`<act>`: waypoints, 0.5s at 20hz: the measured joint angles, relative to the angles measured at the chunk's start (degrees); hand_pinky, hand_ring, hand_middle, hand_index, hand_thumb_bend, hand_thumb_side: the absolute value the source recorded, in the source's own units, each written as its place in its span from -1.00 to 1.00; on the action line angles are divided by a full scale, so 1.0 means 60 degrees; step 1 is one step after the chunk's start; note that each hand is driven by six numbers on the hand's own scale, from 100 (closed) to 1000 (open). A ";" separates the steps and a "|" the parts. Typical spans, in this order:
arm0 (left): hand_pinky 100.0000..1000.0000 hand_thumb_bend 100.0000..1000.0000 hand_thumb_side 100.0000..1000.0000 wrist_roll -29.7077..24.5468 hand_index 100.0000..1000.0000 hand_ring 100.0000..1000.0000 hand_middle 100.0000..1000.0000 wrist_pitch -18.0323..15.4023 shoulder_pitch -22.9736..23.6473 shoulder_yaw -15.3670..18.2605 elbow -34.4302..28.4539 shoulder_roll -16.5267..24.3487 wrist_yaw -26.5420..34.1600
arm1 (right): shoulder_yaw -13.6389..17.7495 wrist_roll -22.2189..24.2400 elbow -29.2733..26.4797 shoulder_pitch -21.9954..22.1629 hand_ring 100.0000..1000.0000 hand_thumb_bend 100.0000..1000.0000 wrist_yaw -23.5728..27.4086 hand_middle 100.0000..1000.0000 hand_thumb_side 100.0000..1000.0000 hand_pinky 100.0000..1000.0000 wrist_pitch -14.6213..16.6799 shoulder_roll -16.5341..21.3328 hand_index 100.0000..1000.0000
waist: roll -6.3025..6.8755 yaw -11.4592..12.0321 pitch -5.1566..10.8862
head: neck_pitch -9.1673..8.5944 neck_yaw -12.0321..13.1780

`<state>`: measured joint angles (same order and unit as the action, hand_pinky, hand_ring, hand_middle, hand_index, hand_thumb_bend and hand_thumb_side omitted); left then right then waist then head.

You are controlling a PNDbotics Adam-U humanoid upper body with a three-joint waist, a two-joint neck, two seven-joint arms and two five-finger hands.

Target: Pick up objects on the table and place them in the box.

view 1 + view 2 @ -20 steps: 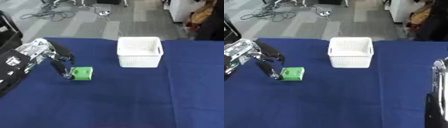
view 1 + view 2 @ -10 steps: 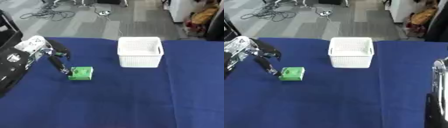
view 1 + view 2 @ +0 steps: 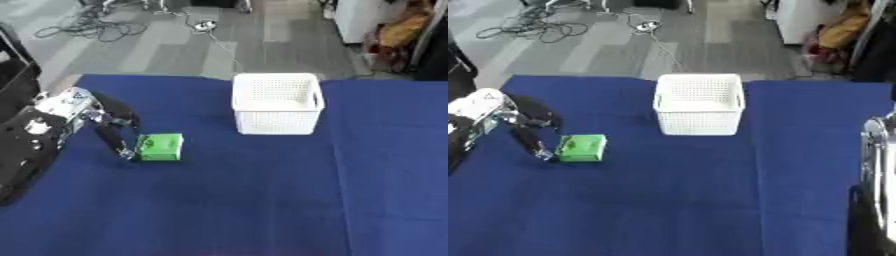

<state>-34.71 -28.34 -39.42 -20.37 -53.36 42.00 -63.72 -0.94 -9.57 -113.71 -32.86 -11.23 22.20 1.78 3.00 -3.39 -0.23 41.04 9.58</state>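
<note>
- Green box (image 3: 161,147), one only, lies flat on the table's left half, well apart from the basket and nearer the robot than it.
- One white basket (image 3: 277,103) with perforated walls stands upright toward the far middle of the table; nothing shows inside it.
- The left hand (image 3: 103,125) comes in from the left edge, its dark fingers (image 3: 112,141) pointing down with the tips just beside the green box's left side; whether they touch it cannot be told. The fingers hang fairly straight and slightly apart, curled round nothing.
- The right arm (image 3: 877,190) shows only as a silver and black edge at the lower right of the right eye view; the hand itself is out of sight.
- One table (image 3: 245,210), covered in a dark blue cloth, fills most of the view.
- Beyond it lies a grey floor (image 3: 166,50) with a tangle of cables (image 3: 96,27) at the far left, and white and yellow shapes at the far right.
</note>
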 measured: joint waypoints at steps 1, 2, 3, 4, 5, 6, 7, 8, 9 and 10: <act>0.44 -0.25 0.95 0.0032 0.79 0.68 0.90 -0.0024 -0.0043 0.0026 0.0033 -0.0053 -0.0042 | 0.0000 0.0000 0.0000 -0.0001 -0.60 -1.00 0.0001 -0.63 1.00 -0.82 0.0000 -0.0001 -0.12 | -0.0001 0.0000 -0.0001 | 0.0000 0.0000; 0.44 -0.25 0.95 0.0067 0.79 0.68 0.90 -0.0044 -0.0079 0.0035 0.0061 -0.0109 -0.0076 | 0.0000 0.0000 0.0000 -0.0001 -0.60 -1.00 0.0001 -0.63 1.00 -0.82 0.0000 -0.0002 -0.12 | -0.0001 -0.0002 -0.0001 | 0.0000 0.0000; 0.44 -0.26 0.98 0.0093 0.79 0.68 0.90 -0.0054 -0.0121 0.0052 0.0095 -0.0160 -0.0120 | 0.0000 0.0000 0.0000 -0.0002 -0.60 -1.00 0.0001 -0.63 1.00 -0.82 0.0000 -0.0003 -0.12 | -0.0002 -0.0004 -0.0003 | 0.0000 0.0001; 0.44 -0.25 0.95 0.0123 0.79 0.68 0.90 -0.0064 -0.0156 0.0077 0.0132 -0.0213 -0.0167 | 0.0000 0.0001 -0.0001 -0.0003 -0.60 -1.00 0.0001 -0.63 1.00 -0.82 0.0001 -0.0004 -0.12 | -0.0002 -0.0006 -0.0003 | -0.0001 0.0001; 0.45 -0.25 0.96 0.0143 0.79 0.68 0.91 -0.0069 -0.0194 0.0086 0.0176 -0.0267 -0.0227 | -0.0001 0.0001 -0.0001 -0.0004 -0.60 -1.00 0.0002 -0.63 1.00 -0.82 0.0001 -0.0006 -0.12 | -0.0002 -0.0015 -0.0004 | -0.0001 0.0002; 0.45 -0.25 0.96 0.0161 0.79 0.69 0.91 -0.0080 -0.0219 0.0094 0.0226 -0.0318 -0.0291 | -0.0001 0.0001 -0.0001 -0.0008 -0.60 -1.00 0.0002 -0.63 1.00 -0.82 0.0001 -0.0012 -0.12 | -0.0002 -0.0029 -0.0006 | -0.0002 0.0005; 0.45 -0.24 0.96 0.0181 0.80 0.69 0.91 -0.0095 -0.0254 0.0113 0.0281 -0.0375 -0.0351 | -0.0001 0.0001 -0.0002 -0.0009 -0.60 -1.00 0.0003 -0.63 1.00 -0.82 0.0001 -0.0034 -0.12 | -0.0002 -0.0038 -0.0008 | -0.0002 0.0007; 0.45 -0.24 0.96 0.0192 0.80 0.69 0.91 -0.0103 -0.0295 0.0137 0.0329 -0.0427 -0.0402 | -0.0001 0.0001 -0.0002 -0.0013 -0.60 -1.00 0.0003 -0.63 1.00 -0.82 0.0000 -0.0061 -0.12 | -0.0002 -0.0045 -0.0011 | -0.0002 0.0010; 0.45 -0.24 0.96 0.0211 0.80 0.69 0.91 -0.0118 -0.0315 0.0146 0.0379 -0.0477 -0.0443 | -0.0002 0.0001 -0.0003 -0.0016 -0.60 -1.00 0.0004 -0.63 1.00 -0.82 0.0000 -0.0080 -0.12 | -0.0002 -0.0056 -0.0011 | -0.0002 0.0011; 0.45 -0.24 0.95 0.0230 0.80 0.68 0.90 -0.0135 -0.0337 0.0154 0.0431 -0.0540 -0.0494 | -0.0002 0.0002 -0.0004 -0.0018 -0.60 -1.00 0.0006 -0.63 1.00 -0.82 0.0001 -0.0080 -0.12 | -0.0003 -0.0059 -0.0013 | -0.0002 0.0012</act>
<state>-33.33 -29.15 -41.44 -19.44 -50.77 38.76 -66.69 -0.95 -9.55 -113.74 -32.96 -11.20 22.21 1.30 2.99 -3.74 -0.31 41.03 9.65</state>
